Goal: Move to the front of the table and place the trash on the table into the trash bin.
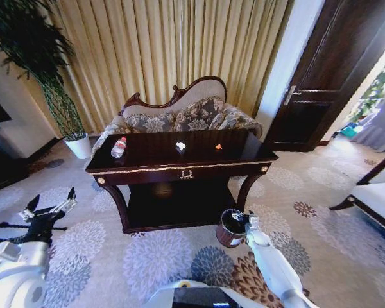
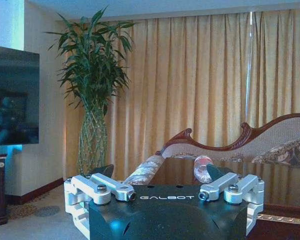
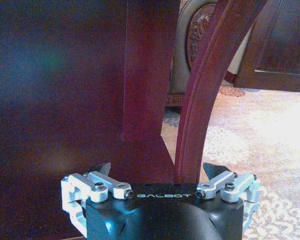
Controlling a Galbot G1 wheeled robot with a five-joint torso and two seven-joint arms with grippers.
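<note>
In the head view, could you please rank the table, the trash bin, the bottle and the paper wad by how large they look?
1. The table, by far the largest.
2. The trash bin, though it stands nearer the camera, which enlarges it.
3. The bottle.
4. The paper wad, smallest.

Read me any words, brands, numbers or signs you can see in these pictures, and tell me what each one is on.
"GALBOT": on the black body of the left gripper, in the left wrist view.
"GALBOT": on the black body of the right gripper, in the right wrist view.
The red label on the bottle lying on the table: too small to read.
No other text is readable.
</note>
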